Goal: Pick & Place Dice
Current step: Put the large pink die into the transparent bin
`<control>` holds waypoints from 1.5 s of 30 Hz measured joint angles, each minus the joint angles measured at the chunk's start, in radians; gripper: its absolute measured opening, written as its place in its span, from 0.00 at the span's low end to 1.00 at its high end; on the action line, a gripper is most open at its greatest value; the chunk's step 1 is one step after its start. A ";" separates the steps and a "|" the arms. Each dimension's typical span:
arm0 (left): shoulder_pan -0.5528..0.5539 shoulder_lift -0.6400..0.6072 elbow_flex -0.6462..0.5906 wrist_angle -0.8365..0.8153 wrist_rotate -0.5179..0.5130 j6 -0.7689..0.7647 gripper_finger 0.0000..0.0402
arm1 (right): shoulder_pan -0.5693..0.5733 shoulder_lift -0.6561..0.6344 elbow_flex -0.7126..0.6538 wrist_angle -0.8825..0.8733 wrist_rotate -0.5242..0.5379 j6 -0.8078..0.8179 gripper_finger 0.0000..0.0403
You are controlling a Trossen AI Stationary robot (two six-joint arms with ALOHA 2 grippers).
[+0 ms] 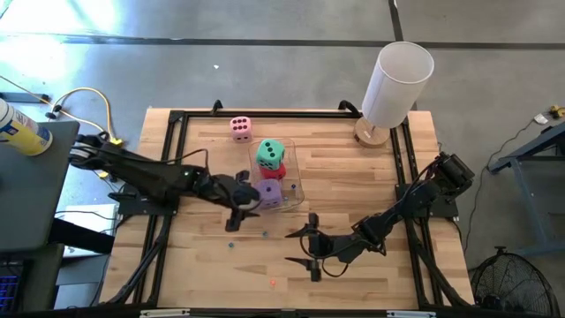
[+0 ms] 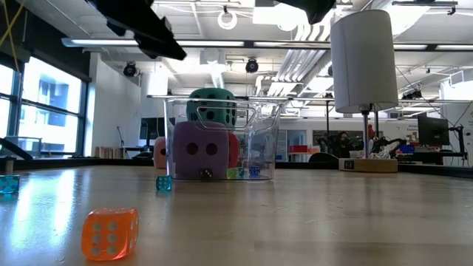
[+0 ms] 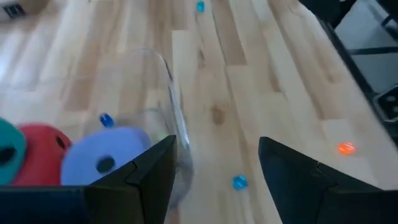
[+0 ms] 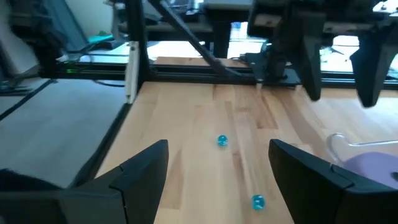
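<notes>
The light wooden table point(image 1: 353, 168) with its black metal frame carries everything. At its far right corner stands a tall white cylinder lamp point(image 1: 395, 86) on a round wooden base. Near the middle of the table is a clear plastic container point(image 1: 294, 177). Inside it lie three of the large foam dice: the teal-green die point(image 1: 270, 153) sits on top of the red die point(image 1: 274, 170), and the purple die point(image 1: 270, 193) lies at the near end, touching the container wall. The pink die point(image 1: 240, 128) rests alone on the table, beyond the container and apart from it.

The left gripper point(image 1: 244, 201) hangs just beside the purple die, at the near left edge of the container; its fingers point(image 3: 140, 180) stand partly open and hold nothing. The right gripper point(image 1: 311, 246) waits near the front of the table, fingers point(image 4: 140, 171) apart and empty.

A small orange translucent die point(image 2: 109, 233) and some tiny blue dice point(image 4: 222, 141) lie scattered on the table.
</notes>
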 joint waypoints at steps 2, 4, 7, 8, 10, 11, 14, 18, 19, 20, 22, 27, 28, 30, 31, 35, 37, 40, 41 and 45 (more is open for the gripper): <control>-0.017 -0.015 0.000 -0.034 0.001 -0.046 0.55 | 0.000 0.000 0.000 0.000 -0.026 0.000 0.67; -0.034 -0.025 0.000 -0.074 0.000 -0.060 0.55 | 0.000 0.000 0.000 0.002 -0.028 0.000 0.67; -0.050 -0.025 0.000 -0.108 0.001 -0.033 0.55 | 0.000 0.000 0.000 0.008 -0.027 0.000 0.67; -0.052 -0.025 0.000 -0.114 0.002 -0.018 0.55 | 0.000 0.000 0.000 0.010 -0.026 0.000 0.67; -0.056 -0.025 0.000 -0.111 0.002 -0.003 0.55 | 0.000 0.000 0.000 0.009 -0.026 0.000 0.67; -0.056 -0.025 0.000 -0.111 0.002 -0.003 0.55 | 0.000 0.000 0.000 0.007 -0.026 0.000 0.67; -0.056 -0.025 0.000 -0.110 0.001 -0.003 0.55 | 0.000 0.000 0.000 -0.002 -0.026 0.001 0.67; -0.045 -0.025 0.000 -0.087 0.000 -0.008 0.55 | 0.000 0.000 0.000 -0.002 -0.026 0.021 0.67; -0.044 -0.025 0.000 -0.073 -0.001 -0.008 0.55 | 0.000 0.000 0.000 -0.002 -0.026 0.022 0.67; -0.044 -0.025 0.000 -0.061 -0.003 -0.008 0.55 | 0.000 0.000 0.000 -0.002 -0.026 0.022 0.67; -0.044 -0.025 0.000 -0.039 -0.003 0.003 0.55 | 0.000 0.000 0.000 -0.002 -0.026 0.022 0.67; -0.051 -0.024 0.000 0.068 0.024 0.016 0.55 | 0.000 0.000 0.000 -0.002 -0.026 0.054 0.67; -0.057 -0.024 0.000 0.103 0.054 0.043 0.55 | 0.002 0.000 0.000 -0.002 -0.026 0.055 0.67; -0.069 -0.024 0.000 0.168 0.130 0.112 0.55 | 0.002 0.000 0.000 -0.007 -0.026 0.051 0.67; -0.078 -0.024 0.000 0.197 0.156 0.143 0.55 | 0.002 0.000 0.000 -0.009 -0.026 0.047 0.67; -0.108 -0.025 0.000 0.289 0.181 0.200 0.55 | -0.007 0.000 0.000 -0.009 -0.022 0.045 0.67; -0.125 -0.028 0.000 0.317 0.181 0.185 0.55 | -0.008 0.000 0.000 -0.009 -0.021 0.045 0.67; -0.146 -0.029 0.000 0.322 0.183 0.139 0.55 | -0.008 0.000 0.000 -0.010 -0.019 0.044 0.67; -0.153 -0.029 0.000 0.314 0.183 0.108 0.55 | -0.007 0.000 0.000 -0.010 -0.020 0.043 0.67; -0.165 -0.023 0.000 0.313 0.181 0.004 0.55 | -0.007 0.000 0.000 -0.009 -0.021 0.013 0.67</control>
